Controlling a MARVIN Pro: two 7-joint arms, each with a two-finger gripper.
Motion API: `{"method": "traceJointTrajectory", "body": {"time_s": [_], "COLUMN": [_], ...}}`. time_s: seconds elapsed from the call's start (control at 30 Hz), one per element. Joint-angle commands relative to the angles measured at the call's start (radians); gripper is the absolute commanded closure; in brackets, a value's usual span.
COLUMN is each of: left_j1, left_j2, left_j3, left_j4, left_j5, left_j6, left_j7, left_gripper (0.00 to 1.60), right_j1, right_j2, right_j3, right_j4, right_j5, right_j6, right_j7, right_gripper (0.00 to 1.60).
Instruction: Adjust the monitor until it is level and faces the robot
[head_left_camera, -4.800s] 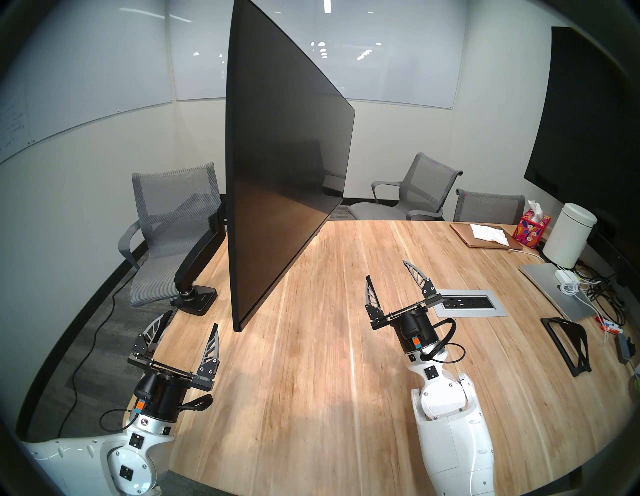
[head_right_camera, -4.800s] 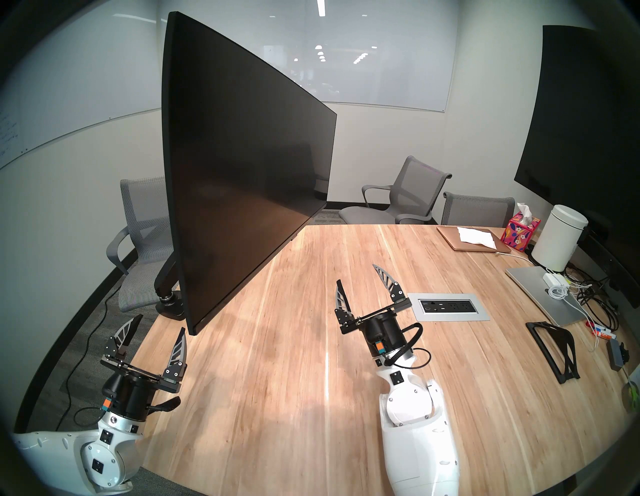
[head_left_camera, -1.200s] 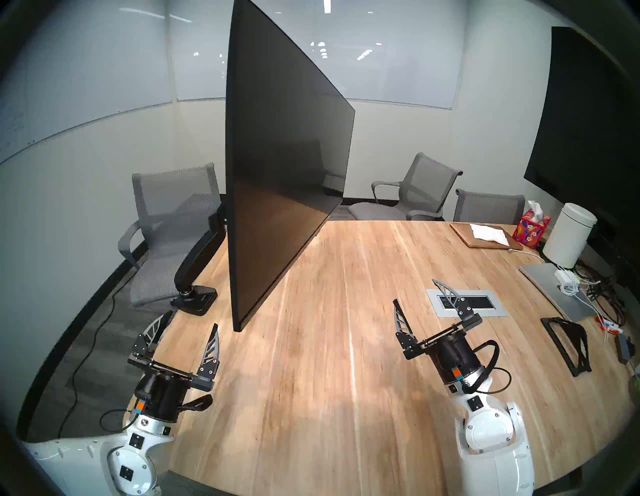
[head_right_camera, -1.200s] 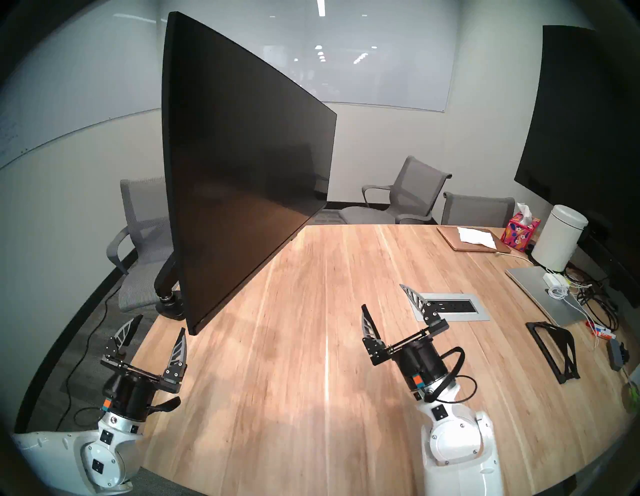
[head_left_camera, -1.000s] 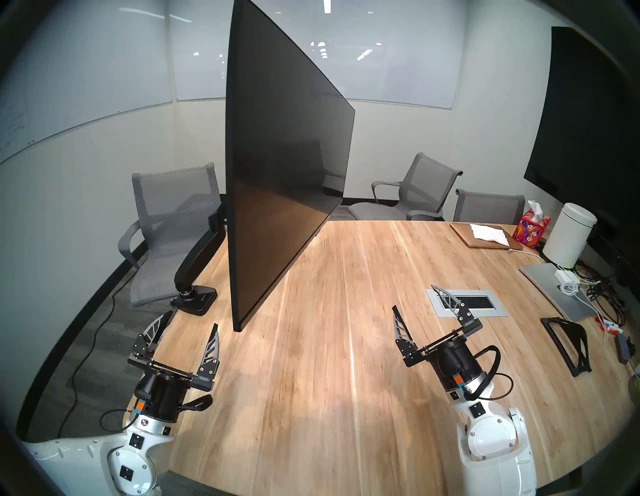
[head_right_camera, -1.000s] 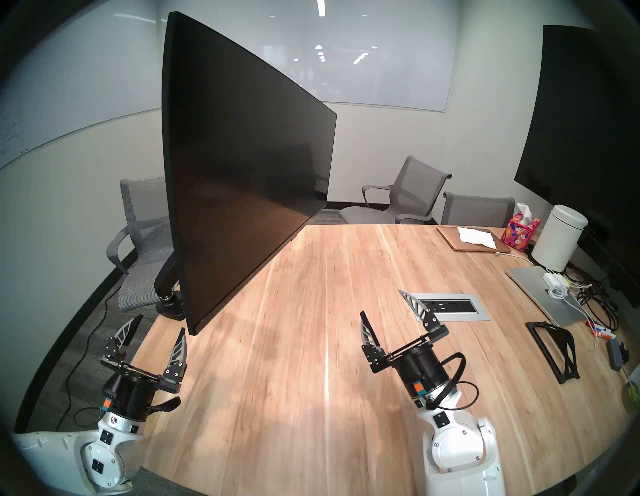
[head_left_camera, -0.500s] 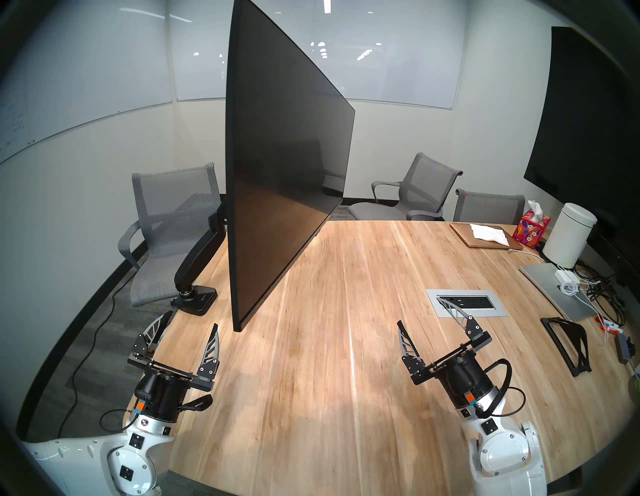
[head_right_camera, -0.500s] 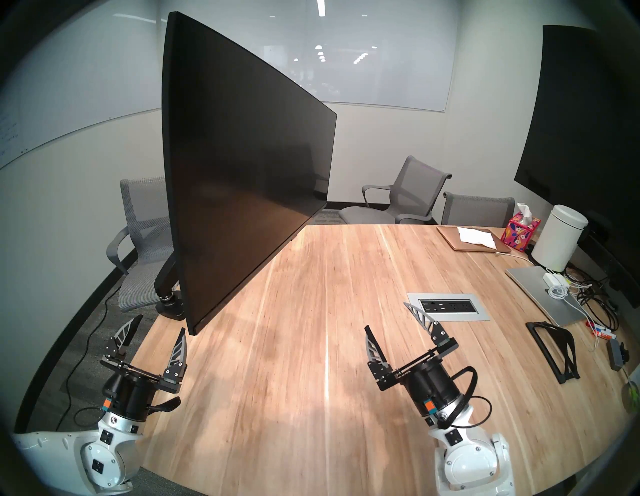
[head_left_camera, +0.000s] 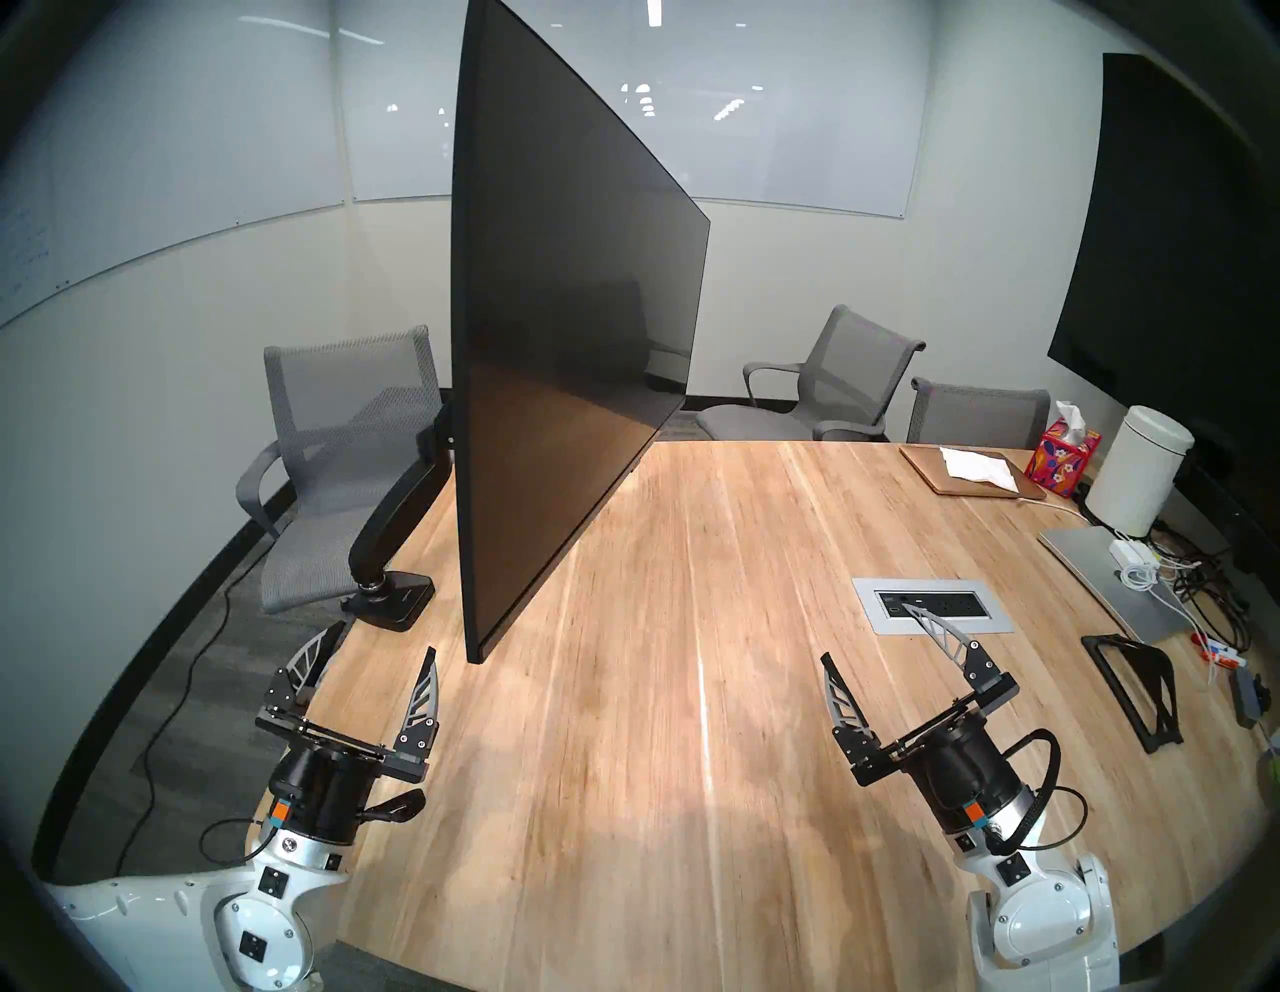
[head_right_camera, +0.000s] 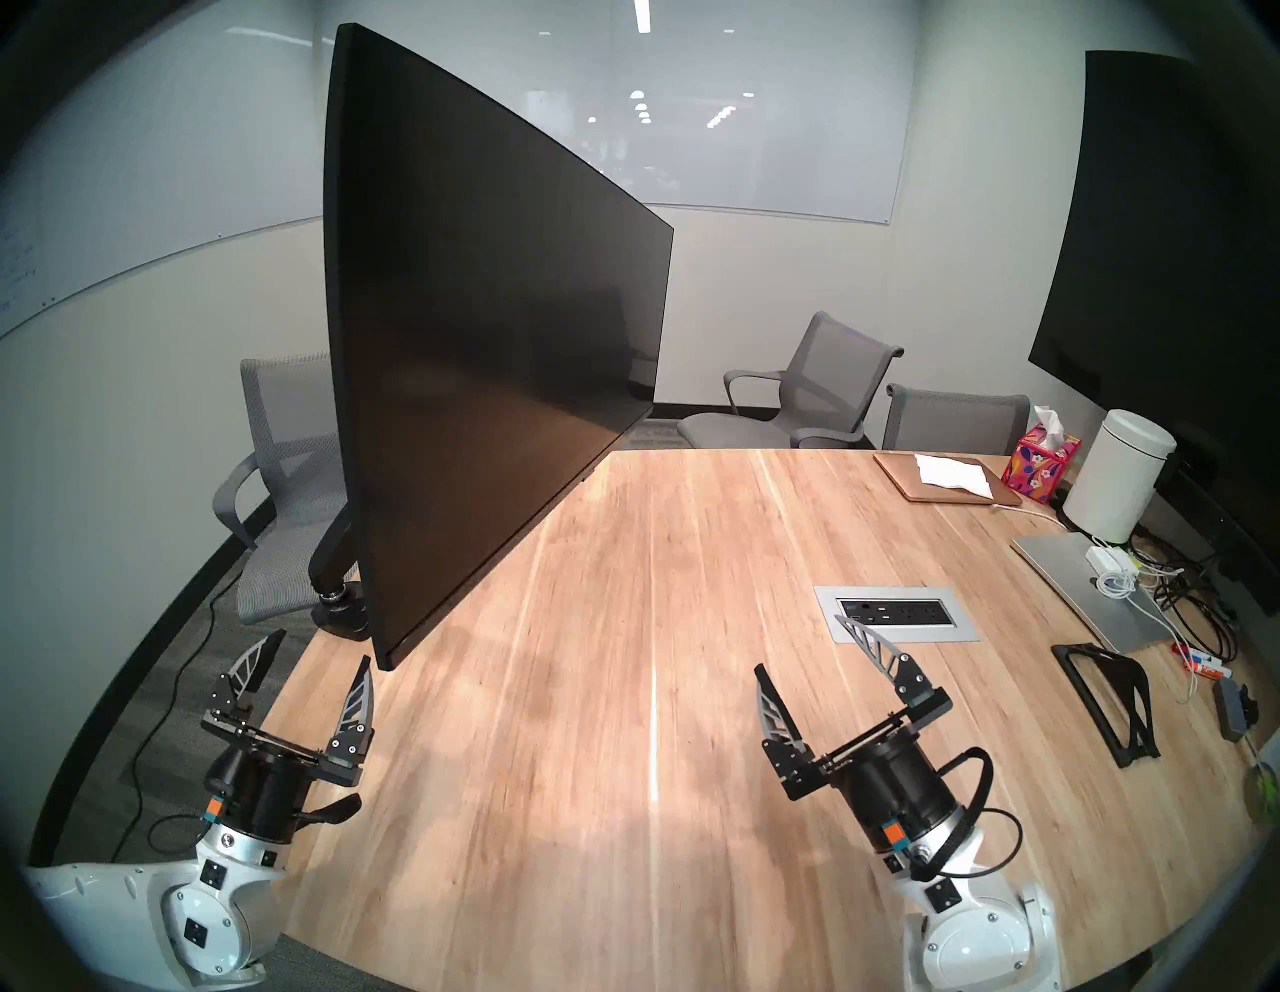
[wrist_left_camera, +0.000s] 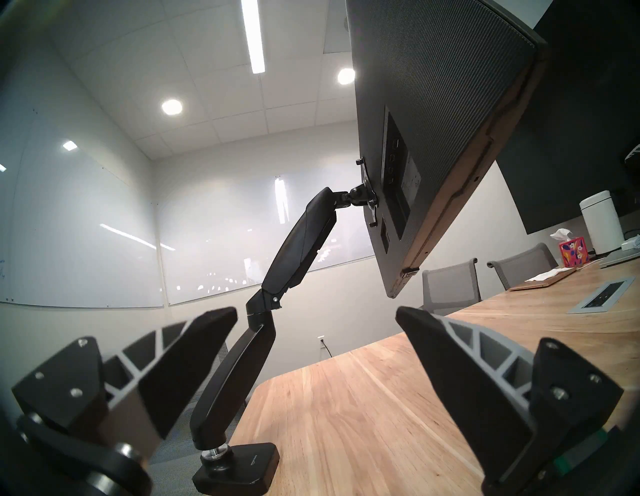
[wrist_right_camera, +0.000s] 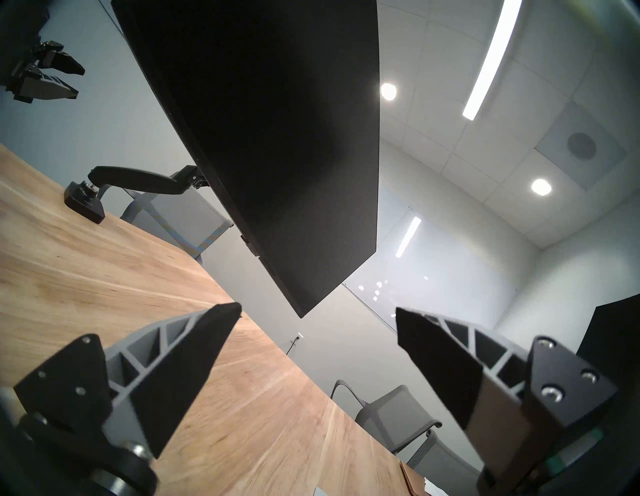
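The monitor (head_left_camera: 568, 332) is a wide black screen hanging over the left part of the wooden table (head_left_camera: 692, 693). It is turned nearly edge-on to me, with the screen facing the table's right side. Its black arm (head_left_camera: 395, 526) runs down to a clamp base (head_left_camera: 395, 599) at the table's left edge. The left wrist view shows the monitor's back (wrist_left_camera: 433, 121) and the arm (wrist_left_camera: 294, 242). My left gripper (head_left_camera: 384, 641) is open and empty, just short of the monitor's near bottom corner. My right gripper (head_left_camera: 868, 634) is open and empty, well to the right of the screen (wrist_right_camera: 277, 138).
A recessed outlet panel (head_left_camera: 931, 606) sits just beyond the right gripper. At the table's right are a black stand (head_left_camera: 1136, 686), a silver laptop (head_left_camera: 1108, 582), cables, a white canister (head_left_camera: 1146, 478) and a tissue box (head_left_camera: 1063, 457). Grey chairs ring the table. A larger black screen (head_left_camera: 1191, 242) hangs on the right.
My right arm has drawn back toward me and to the right, with its gripper still open. The left arm and the monitor have not moved.
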Motion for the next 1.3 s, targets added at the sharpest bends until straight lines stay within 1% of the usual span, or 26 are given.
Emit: {"method": "traceJointTrajectory", "body": {"time_s": [0.0,0.27,0.37,0.43,0.5,0.53,0.6,0.67,0.77,0.87,1.0,1.07,1.27], "left_j1": [-0.002,-0.002,-0.002,-0.002,-0.002,-0.002,-0.002,-0.002,-0.002,-0.002,-0.002,-0.002,-0.002], "left_j2": [0.001,0.001,0.001,0.001,0.001,0.001,0.001,0.001,0.001,0.001,0.001,0.001,0.001], "left_j3": [-0.002,-0.002,-0.002,-0.002,-0.002,-0.002,-0.002,-0.002,-0.002,-0.002,-0.002,-0.002,-0.002], "left_j4": [-0.008,-0.008,-0.008,-0.008,-0.008,-0.008,-0.008,-0.008,-0.008,-0.008,-0.008,-0.008,-0.008], "left_j5": [0.0,0.0,0.0,0.0,0.0,0.0,0.0,0.0,0.0,0.0,0.0,0.0,0.0], "left_j6": [-0.002,-0.002,-0.002,-0.002,-0.002,-0.002,-0.002,-0.002,-0.002,-0.002,-0.002,-0.002,-0.002], "left_j7": [0.0,0.0,0.0,0.0,0.0,0.0,0.0,0.0,0.0,0.0,0.0,0.0,0.0], "left_gripper": [0.0,0.0,0.0,0.0,0.0,0.0,0.0,0.0,0.0,0.0,0.0,0.0,0.0], "right_j1": [-0.031,-0.042,-0.037,-0.039,-0.04,-0.04,-0.039,-0.036,-0.023,0.003,0.028,0.036,0.045], "right_j2": [-0.011,-0.022,-0.033,-0.05,-0.055,-0.067,-0.074,-0.09,-0.1,-0.102,-0.102,-0.108,-0.118], "right_j3": [0.007,0.01,0.004,0.006,0.005,0.007,0.008,0.012,0.022,0.046,0.068,0.074,0.082], "right_j4": [-0.018,-0.012,-0.026,-0.036,-0.039,-0.042,-0.043,-0.042,-0.035,-0.024,-0.018,-0.015,-0.011], "right_j5": [0.002,-0.025,-0.045,-0.071,-0.08,-0.1,-0.109,-0.134,-0.157,-0.173,-0.185,-0.202,-0.222], "right_j6": [0.003,0.012,0.032,0.04,0.042,0.04,0.044,0.048,0.054,0.062,0.065,0.062,0.064], "right_j7": [-0.003,0.003,0.004,-0.006,-0.011,-0.023,-0.031,-0.048,-0.068,-0.09,-0.11,-0.124,-0.142], "right_gripper": [0.0,0.0,0.0,0.0,0.0,0.0,0.0,0.0,0.0,0.0,0.0,0.0,0.0]}}
